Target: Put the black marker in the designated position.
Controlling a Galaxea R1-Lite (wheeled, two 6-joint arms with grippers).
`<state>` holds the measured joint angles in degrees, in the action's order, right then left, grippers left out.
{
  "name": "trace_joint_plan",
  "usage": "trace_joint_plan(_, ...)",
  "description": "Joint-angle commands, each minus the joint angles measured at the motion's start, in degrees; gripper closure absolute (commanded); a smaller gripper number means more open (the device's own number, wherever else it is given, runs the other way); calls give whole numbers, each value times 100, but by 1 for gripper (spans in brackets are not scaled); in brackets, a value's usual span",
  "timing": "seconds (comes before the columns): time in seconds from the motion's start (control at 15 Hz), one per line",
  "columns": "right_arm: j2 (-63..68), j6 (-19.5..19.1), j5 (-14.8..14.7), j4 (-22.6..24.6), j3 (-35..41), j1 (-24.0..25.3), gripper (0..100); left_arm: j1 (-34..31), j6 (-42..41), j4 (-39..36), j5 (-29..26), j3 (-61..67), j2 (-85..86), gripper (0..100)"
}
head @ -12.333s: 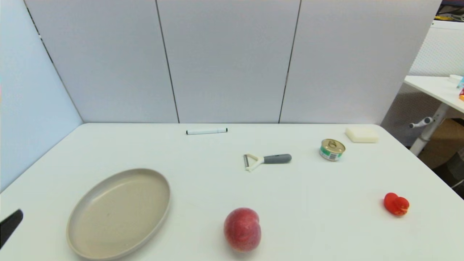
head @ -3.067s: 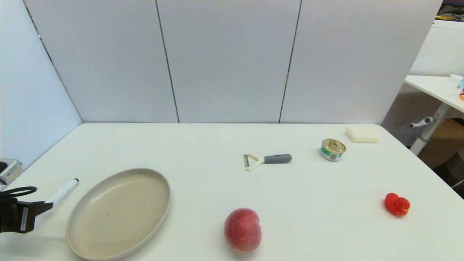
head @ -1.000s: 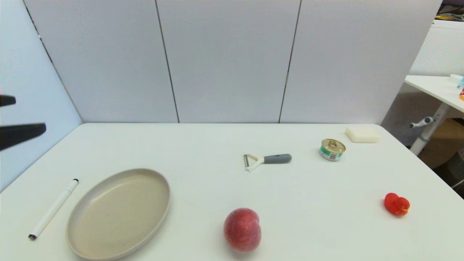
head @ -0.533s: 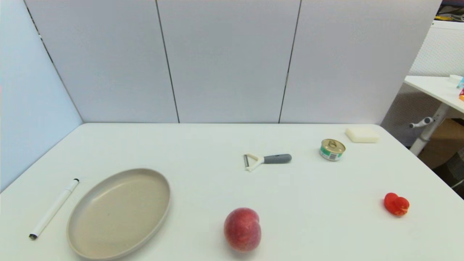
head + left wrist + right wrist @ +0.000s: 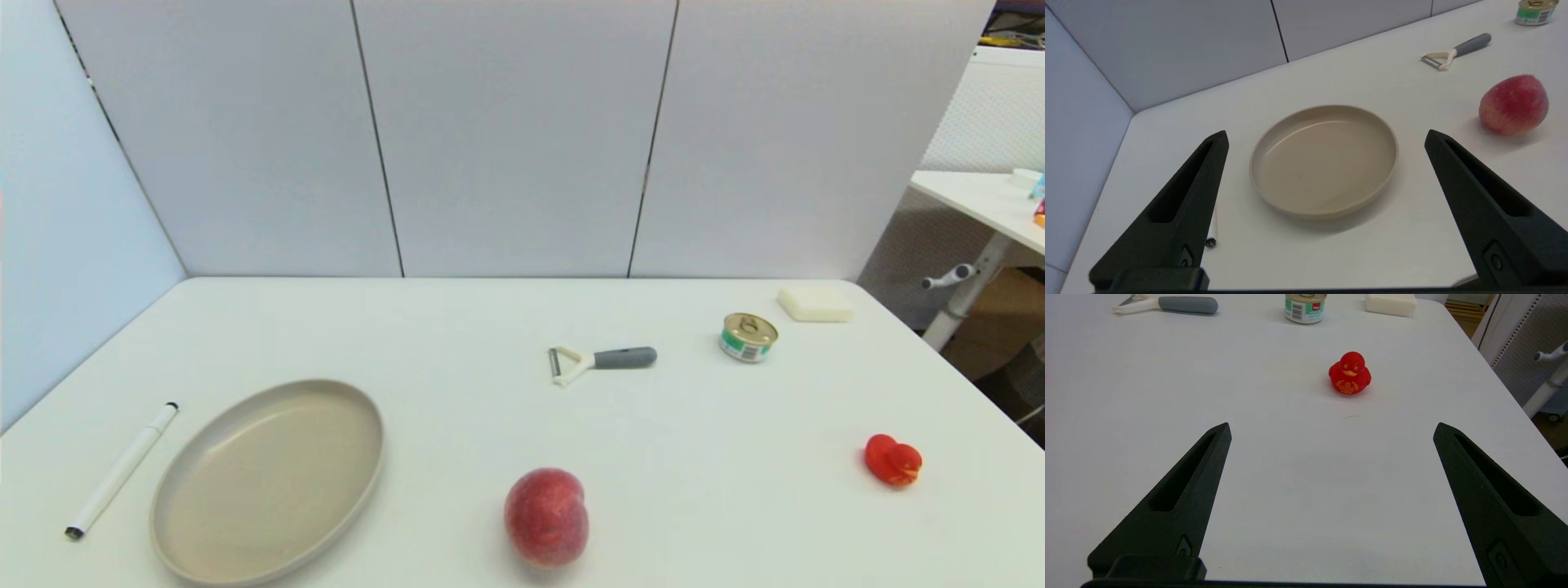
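Observation:
The black marker [image 5: 121, 471], white-barrelled with black tips, lies slanted on bare white tabletop at the near left, just left of the beige plate [image 5: 212, 523]. In the left wrist view only its near end [image 5: 1211, 234] peeks out beside one finger. My left gripper [image 5: 1326, 139] is open and empty, pulled back near the table's front left with the plate between its fingers in the picture. My right gripper [image 5: 1331, 430] is open and empty over the near right of the table. Neither gripper shows in the head view.
A red peach [image 5: 545, 516] sits near the front middle. A grey-handled peeler [image 5: 602, 360], a small tin can [image 5: 748, 336] and a white block [image 5: 815, 303] lie farther back to the right. A red toy duck [image 5: 893, 461] stands at the right.
The marker went from the back of the table to the near left beside the plate and was let go. The left gripper rose and left the head view.

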<state>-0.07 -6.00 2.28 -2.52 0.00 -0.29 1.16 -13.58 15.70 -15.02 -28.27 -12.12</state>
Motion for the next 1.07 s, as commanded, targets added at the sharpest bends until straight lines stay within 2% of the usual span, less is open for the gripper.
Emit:
trace_joint_plan(0.07, -10, 2, 1, -3, 0, 3, 0, -125, 198, -146, 245, 1430, 1203, 0)
trace_joint_plan(0.2, 7, 2, 1, -3, 0, 3, 0, -125, 198, -788, 368, 1895, 1203, 0)
trace_joint_plan(0.27, 7, 2, 1, -3, 0, 3, 0, -125, 277, -1666, 623, 2589, 1203, 0)
trace_joint_plan(0.33, 7, 2, 1, -3, 0, 3, 0, -125, 286, -1974, 834, 2757, 1203, 0)
trace_joint_plan(0.4, -10, -7, 1, -3, 0, 3, 0, -125, 259, -2019, 1255, 2827, 1203, 0)
trace_joint_plan(0.47, 7, 2, 1, -3, 0, 3, 0, -133, 303, -1640, 1317, 2827, 1203, 0)
trace_joint_plan(1.07, 7, -7, 1, -3, 0, 3, 0, -125, 1103, -1561, 1405, 2827, 1203, 0)
